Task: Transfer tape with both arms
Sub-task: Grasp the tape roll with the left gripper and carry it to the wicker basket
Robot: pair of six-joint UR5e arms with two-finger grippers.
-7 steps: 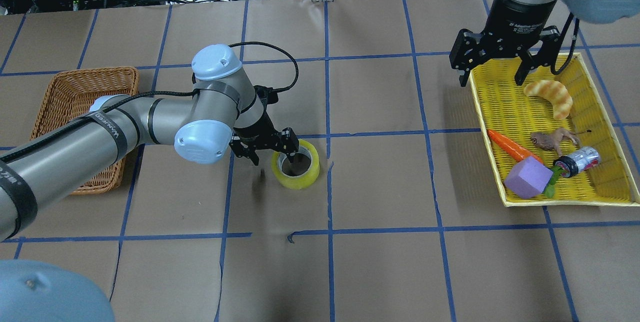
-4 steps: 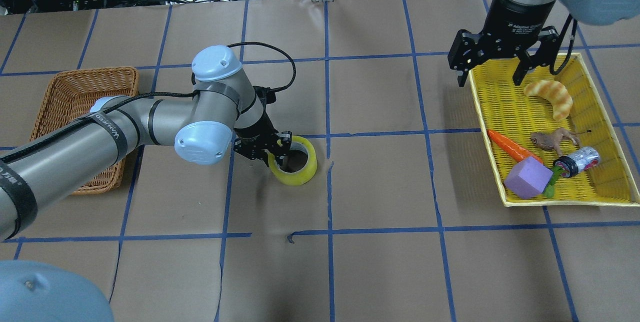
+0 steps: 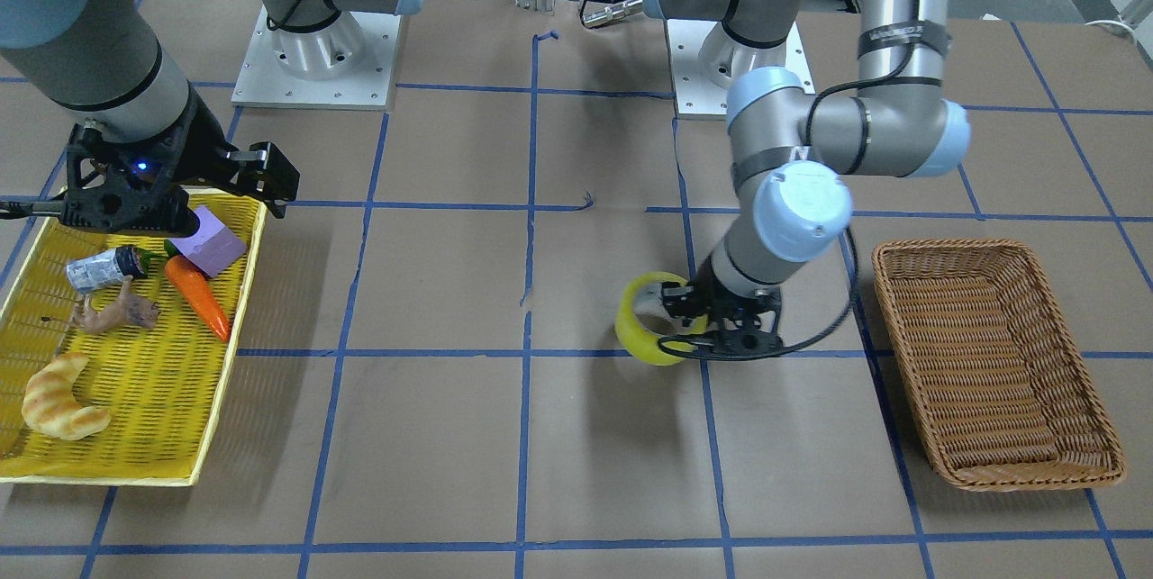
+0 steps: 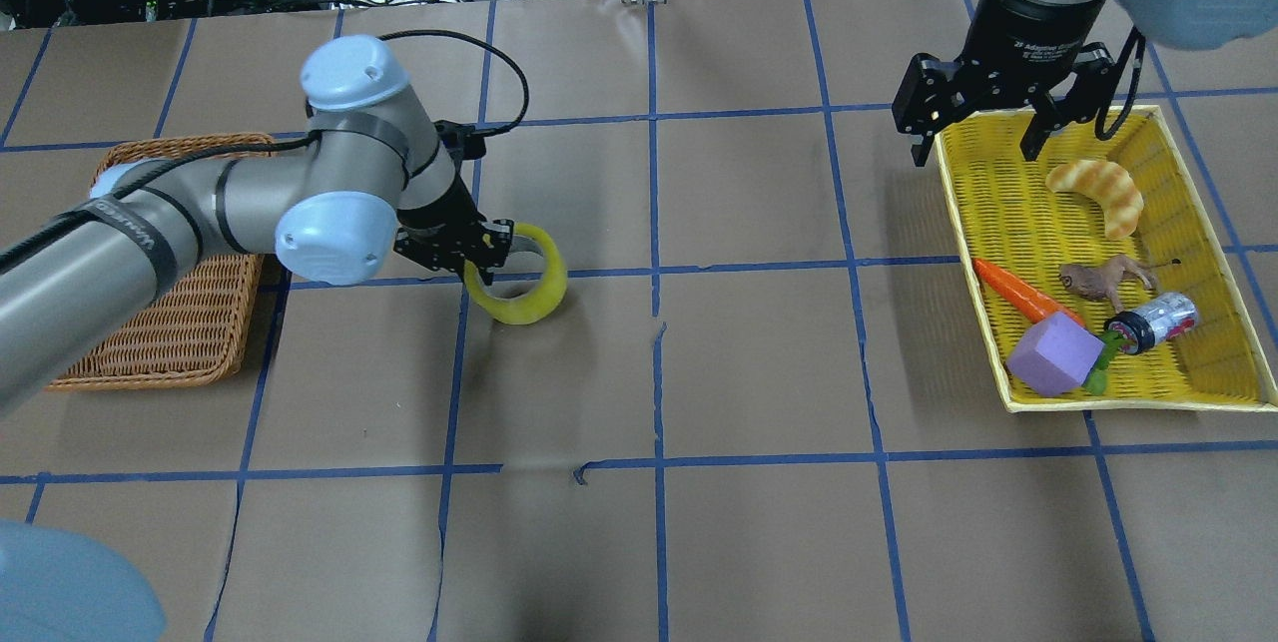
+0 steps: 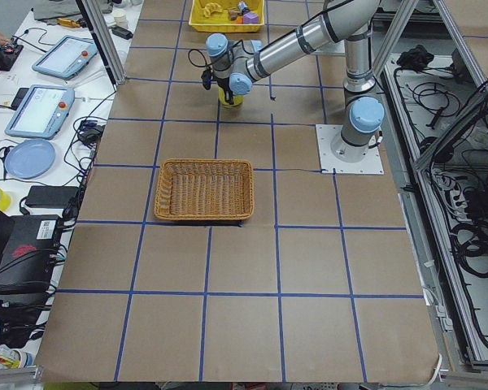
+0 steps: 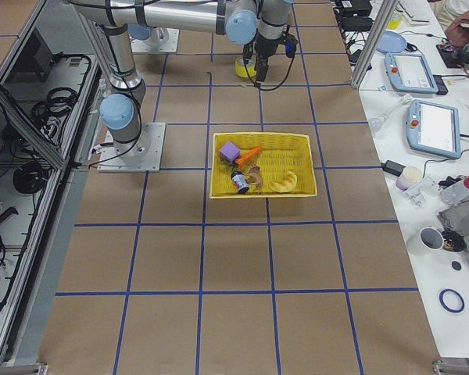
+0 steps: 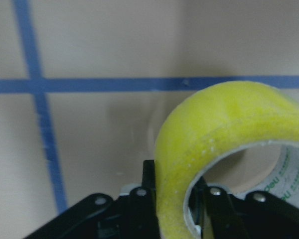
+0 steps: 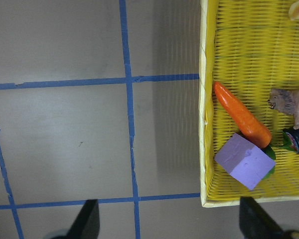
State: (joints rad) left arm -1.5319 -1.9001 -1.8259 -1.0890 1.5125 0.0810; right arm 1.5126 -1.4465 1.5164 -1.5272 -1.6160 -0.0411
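Observation:
The yellow-green tape roll (image 4: 527, 289) is tilted and off the table, held by my left gripper (image 4: 483, 253), which is shut on the roll's wall, one finger inside the core. It shows in the front view (image 3: 645, 331) and fills the left wrist view (image 7: 224, 134). It hangs between the wicker basket (image 4: 190, 322) and the table's centre line. My right gripper (image 4: 978, 123) is open and empty, high over the left edge of the yellow tray (image 4: 998, 223). Its fingertips (image 8: 87, 219) frame the right wrist view.
The yellow tray holds a croissant (image 4: 1098, 193), a carrot (image 4: 1023, 293), a purple block (image 4: 1053, 354), a toy animal (image 4: 1103, 278) and a small can (image 4: 1158, 318). The wicker basket (image 3: 982, 354) stands empty at my left. Blue tape lines grid the brown table.
My left gripper has closed on the tape roll, lifted it off the table and carried it left and away, toward the basket. The roll is now tilted. The right gripper barely moved.

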